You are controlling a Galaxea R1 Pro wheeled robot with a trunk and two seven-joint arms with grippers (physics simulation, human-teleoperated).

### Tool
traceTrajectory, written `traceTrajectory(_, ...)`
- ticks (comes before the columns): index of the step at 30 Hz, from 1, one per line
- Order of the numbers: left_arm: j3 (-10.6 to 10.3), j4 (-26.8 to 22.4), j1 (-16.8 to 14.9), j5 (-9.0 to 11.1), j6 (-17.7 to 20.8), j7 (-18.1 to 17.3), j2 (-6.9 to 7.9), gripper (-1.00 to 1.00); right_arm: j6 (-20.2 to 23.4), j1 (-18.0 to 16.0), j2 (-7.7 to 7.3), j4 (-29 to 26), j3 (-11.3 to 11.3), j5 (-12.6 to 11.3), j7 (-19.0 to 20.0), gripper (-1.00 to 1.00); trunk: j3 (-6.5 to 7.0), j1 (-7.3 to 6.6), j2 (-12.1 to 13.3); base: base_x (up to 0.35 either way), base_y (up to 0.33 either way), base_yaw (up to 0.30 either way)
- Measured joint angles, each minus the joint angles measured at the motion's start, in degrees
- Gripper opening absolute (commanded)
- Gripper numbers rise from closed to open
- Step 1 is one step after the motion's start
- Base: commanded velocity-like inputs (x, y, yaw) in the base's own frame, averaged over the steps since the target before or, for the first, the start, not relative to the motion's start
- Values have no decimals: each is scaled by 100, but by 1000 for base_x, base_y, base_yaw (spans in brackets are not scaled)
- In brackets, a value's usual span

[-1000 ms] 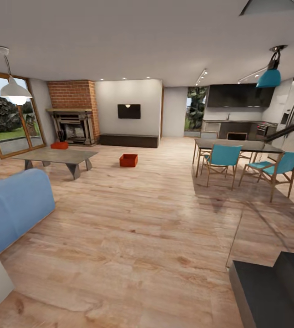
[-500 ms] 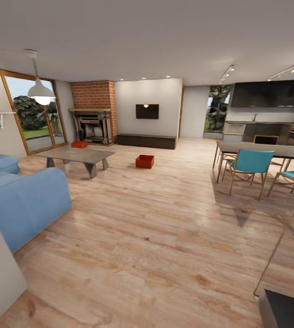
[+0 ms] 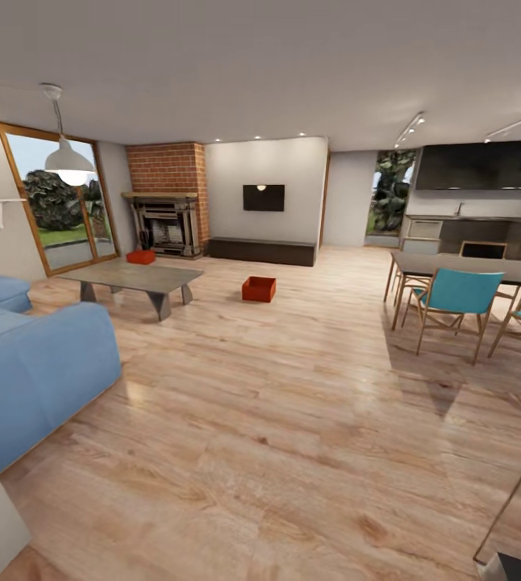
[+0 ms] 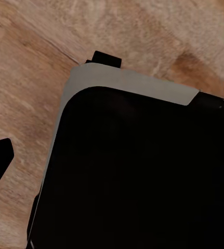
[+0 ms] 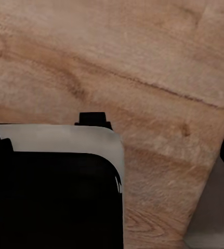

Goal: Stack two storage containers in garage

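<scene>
Distance is what the coming move turns on: from the head view, both storage containers sit well ahead of the robot across the light wood-plank floor (image 3: pixel 293 420) of the living room, with neither arm anywhere near them. The nearer container (image 3: pixel 258 289) lies alone on the planks, slightly left of centre, in open floor between the low grey coffee table (image 3: pixel 135 278) and the long dark bench (image 3: pixel 262 251); it appears to show a broad side to the camera, though it is too small to fix its long axis. The farther container (image 3: pixel 140 257) rests on the floor just in front of the brick fireplace (image 3: pixel 165 211), beyond the coffee table, further to the left. Counted, that makes two orange-red boxes, one blue sofa (image 3: pixel 39 367) at the left edge, one dining table (image 3: pixel 470 269) and at least two teal chairs at the right. By direction alone the left arm looks the nearer to both (a judgement only, at this range). The left wrist view looks down on wood planks past a dark, pale-edged body of the robot; the jaws' spread cannot be told there. The right wrist view gives much the same, planks and dark body, so whether that gripper is spread or closed cannot be told either.
</scene>
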Motion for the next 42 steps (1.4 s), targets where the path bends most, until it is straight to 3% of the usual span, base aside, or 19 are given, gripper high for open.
traceTrajectory(4,-2,9,-4,0,0,-1,0,100,1,0,5,0,-5,250,9,100,0,0,0,324,0,0)
traceTrajectory(9,3,10,-1,-5,0,-1,0,100,1,0,6,0,-6,328,16,100,0,0,0,324,0,0)
traceTrajectory(42,-3,2,-2,-13,0,62,0,100,1,0,8,0,-6,344,22,100,0,0,0,324,0,0)
